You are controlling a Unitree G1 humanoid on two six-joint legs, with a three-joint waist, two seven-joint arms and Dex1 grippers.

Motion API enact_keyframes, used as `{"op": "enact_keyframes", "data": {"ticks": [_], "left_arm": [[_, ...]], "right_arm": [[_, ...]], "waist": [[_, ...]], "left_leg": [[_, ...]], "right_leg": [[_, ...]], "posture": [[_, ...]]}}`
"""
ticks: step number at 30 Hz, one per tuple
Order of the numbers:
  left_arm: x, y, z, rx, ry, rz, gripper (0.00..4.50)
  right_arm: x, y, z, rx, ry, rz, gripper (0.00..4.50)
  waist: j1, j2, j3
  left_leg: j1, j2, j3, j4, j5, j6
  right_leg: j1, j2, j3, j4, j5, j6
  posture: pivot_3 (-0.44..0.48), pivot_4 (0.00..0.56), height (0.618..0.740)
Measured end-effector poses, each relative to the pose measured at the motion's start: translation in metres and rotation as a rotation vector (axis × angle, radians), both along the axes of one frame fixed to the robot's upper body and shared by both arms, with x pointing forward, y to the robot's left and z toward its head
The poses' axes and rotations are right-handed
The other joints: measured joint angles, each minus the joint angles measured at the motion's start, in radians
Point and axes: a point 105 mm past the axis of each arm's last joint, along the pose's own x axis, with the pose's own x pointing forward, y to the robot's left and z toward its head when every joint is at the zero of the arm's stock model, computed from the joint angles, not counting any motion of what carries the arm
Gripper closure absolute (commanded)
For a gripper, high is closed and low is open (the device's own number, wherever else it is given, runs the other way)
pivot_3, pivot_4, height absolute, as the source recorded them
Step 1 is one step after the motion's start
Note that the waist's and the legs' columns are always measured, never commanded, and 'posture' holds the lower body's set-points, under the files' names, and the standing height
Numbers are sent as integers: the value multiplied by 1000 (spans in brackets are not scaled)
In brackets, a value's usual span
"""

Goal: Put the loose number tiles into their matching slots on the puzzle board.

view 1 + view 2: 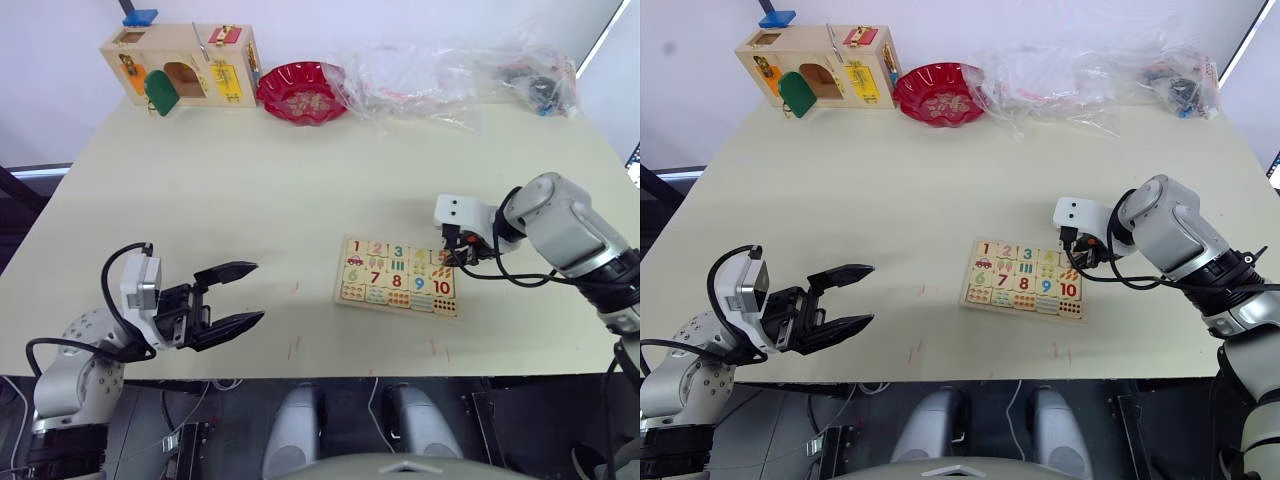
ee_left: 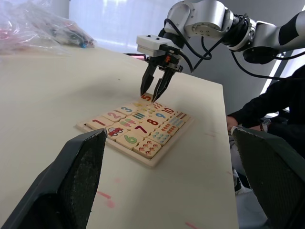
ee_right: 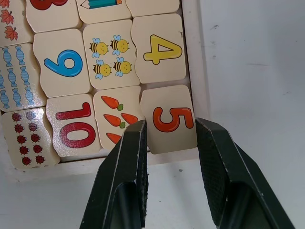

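Nearest you, at the lower left of the left eye view, your left gripper hangs over the near table edge with its black fingers spread apart and nothing between them; it looks parked, well apart from the work.

Further in, right of centre, the flat pale-wood puzzle board lies on the cream table. Its top row reads red 1, pink 2, teal 3 and yellow 4, all seated. Your right gripper stands over the board's right end, fingers closed on the orange 5 tile, gripping it. That tile sits in the last slot of its row, but you should judge it slightly skewed, one edge riding toward the frame. From the eye views the gripper covers this corner, so flush seating is hard to confirm.

At the far edge stand a wooden latch box with coloured doors, a red scalloped bowl and crumpled clear plastic bags, whose contents are unclear.
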Motion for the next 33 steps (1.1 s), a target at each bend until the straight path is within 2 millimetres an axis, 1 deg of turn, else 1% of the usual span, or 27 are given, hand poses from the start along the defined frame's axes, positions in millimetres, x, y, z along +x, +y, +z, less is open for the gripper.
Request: {"op": "enact_keyframes", "data": {"ticks": [33], "left_arm": [[2,-2,0,-10,-2,6,0]], "right_arm": [[0,1,0,2,0,5,3544]], "waist": [[0,0,0]], "left_leg": [[0,0,0,0,0,0]], "right_leg": [[0,0,0,0,1,2]], "posture": [[0,150,740]]}}
